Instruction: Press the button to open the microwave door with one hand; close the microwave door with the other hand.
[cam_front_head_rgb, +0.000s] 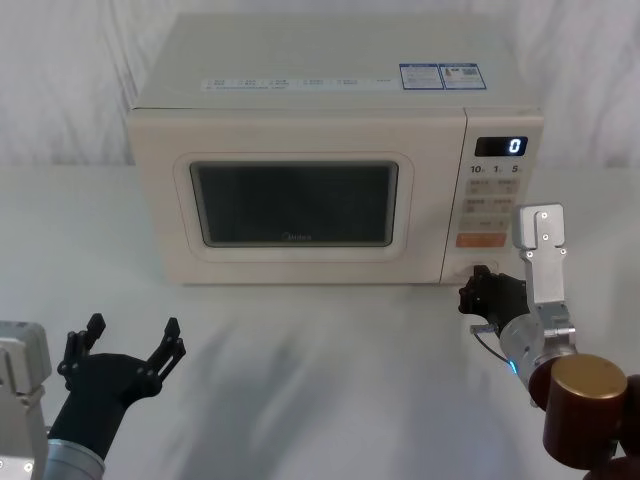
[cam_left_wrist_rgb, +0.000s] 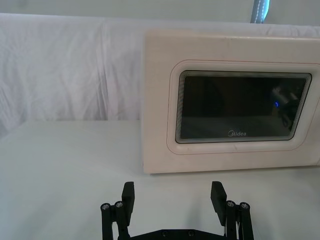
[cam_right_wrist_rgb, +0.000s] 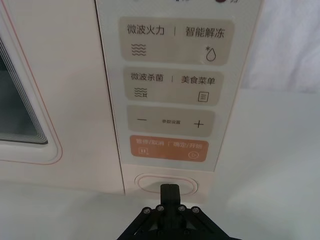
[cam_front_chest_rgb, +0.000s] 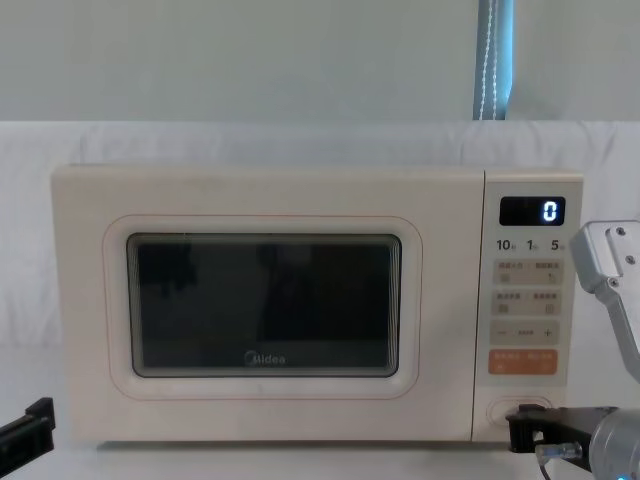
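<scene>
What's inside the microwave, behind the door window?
Can't tell. The microwave door is shut; its dark window shows only reflections. The right pincer is at the button.

left gripper (cam_front_head_rgb: 128, 338): black, screw-studded linkages | right gripper (cam_right_wrist_rgb: 170, 188): black, silver bracket, maroon cylindrical joint, possibly blue-lit

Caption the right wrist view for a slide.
Shut right gripper at the button, below the orange key; microwave door closed.

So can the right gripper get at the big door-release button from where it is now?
Probably yes: the right gripper, fingers shut, sits right at the button with nothing between them.
</scene>
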